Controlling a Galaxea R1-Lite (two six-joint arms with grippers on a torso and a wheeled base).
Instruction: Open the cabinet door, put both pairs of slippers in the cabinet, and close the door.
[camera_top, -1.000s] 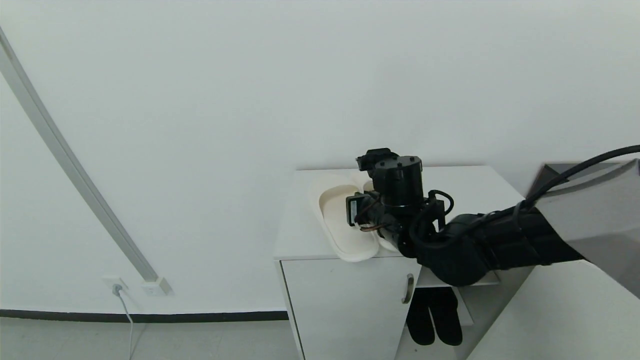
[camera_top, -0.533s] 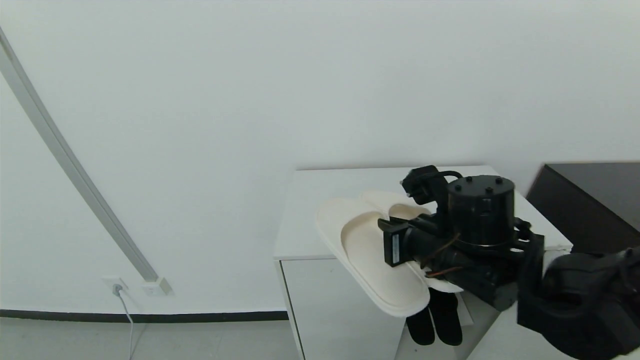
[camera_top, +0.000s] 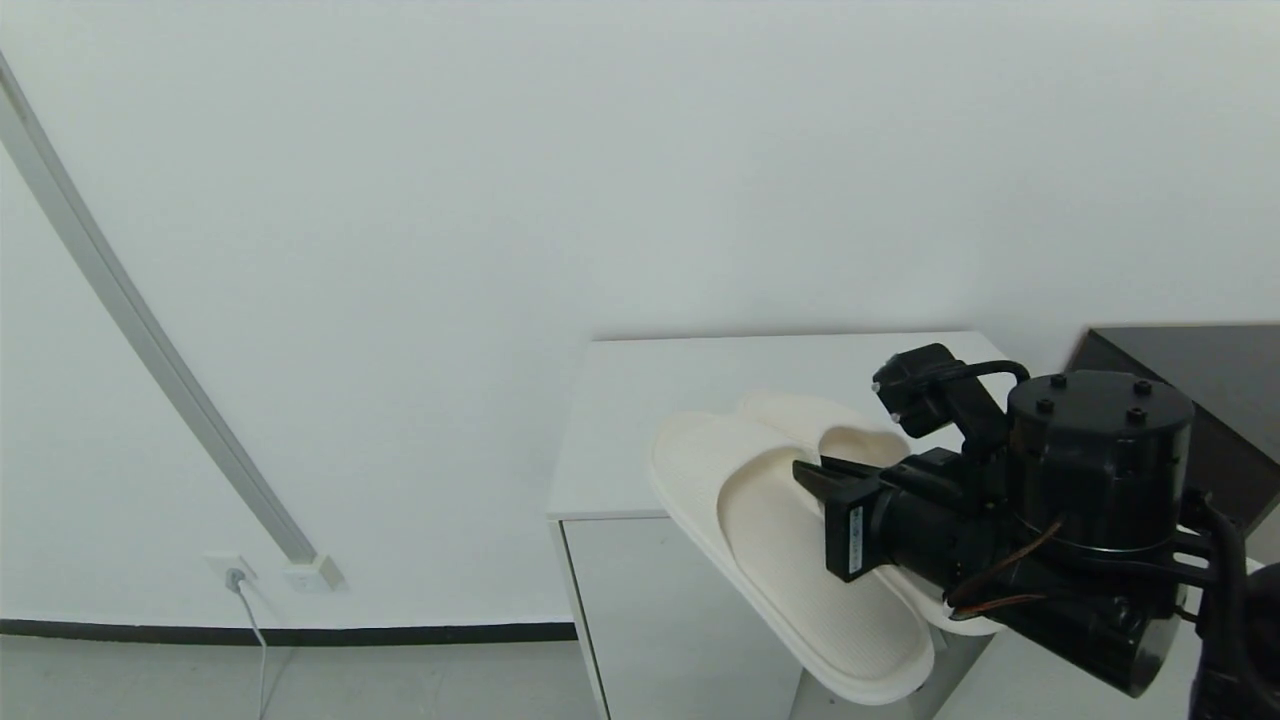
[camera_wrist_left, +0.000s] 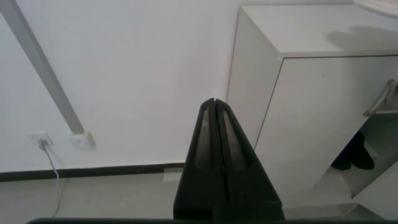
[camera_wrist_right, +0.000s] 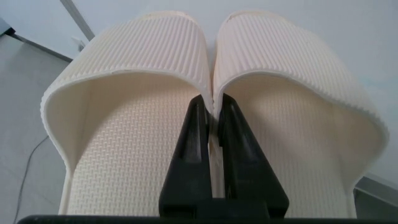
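Since 1 s back the right gripper (camera_top: 812, 478) has come off the cabinet (camera_top: 700, 385) top and pulled back toward the robot, taking the cream slippers (camera_top: 790, 550) w/ it. Half a sec ago the pair was just past the front edge; now it hangs clear of the top, a little higher and nearer. Head cam hasn't shifted, so that's real travel.

Grip: fingers nearly closed, pinching the two inner side walls together, so both slippers ride as one, side by side. Toes lie beyond the fingertips, heels droop back under the wrist. Looks firm, but it's a thin soft edge, so a twist or slip is poss.

Meaning: pickup of pair no. 2 done, carry under way. Black slippers (camera_wrist_left: 356, 154) already sit in the open compartment, below and beyond the right gripper. Earlier head frames showed them; now the cream pair covers them there. Next prob: lower, feed toes-first in beside the black pair, let go, then shut the door.

Left gripper (camera_wrist_left: 214, 102): fingers pressed together, holding nothing, hanging low, facing the wall beside the cabinet, the closed door leaf (camera_wrist_left: 311, 124) and its handle (camera_wrist_left: 380, 99) off to the right.
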